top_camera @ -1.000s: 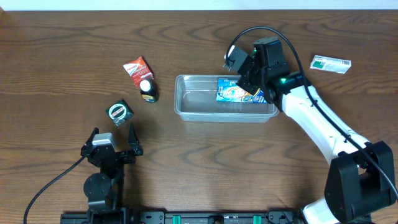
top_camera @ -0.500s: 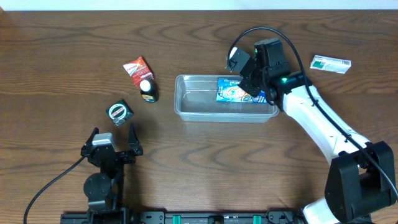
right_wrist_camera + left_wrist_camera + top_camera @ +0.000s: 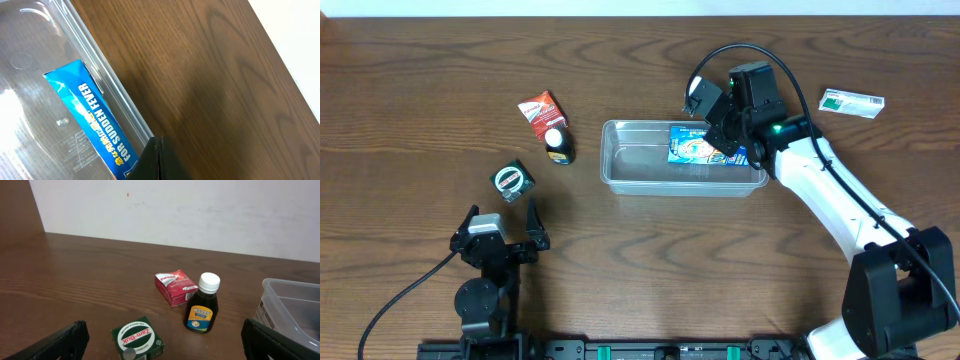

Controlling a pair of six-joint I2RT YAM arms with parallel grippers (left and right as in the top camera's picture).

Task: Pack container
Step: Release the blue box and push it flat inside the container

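The clear plastic container [image 3: 640, 162] lies at the table's middle. A blue box [image 3: 692, 147] lies inside it at the right end; it also shows in the right wrist view [image 3: 90, 125] against the container's wall [image 3: 107, 95]. My right gripper [image 3: 722, 135] hovers over that end, and its jaws [image 3: 156, 160] are pressed together with nothing between them. My left gripper [image 3: 502, 210] rests open at the lower left. A green Zam-Buk box [image 3: 513, 180] lies just beyond it, between the open fingers in the left wrist view [image 3: 139, 339].
A red box [image 3: 540, 108] and a dark bottle with a white cap [image 3: 558, 145] stand left of the container; both show in the left wrist view [image 3: 175, 287] [image 3: 202, 311]. A white and green box [image 3: 852, 102] lies at the far right.
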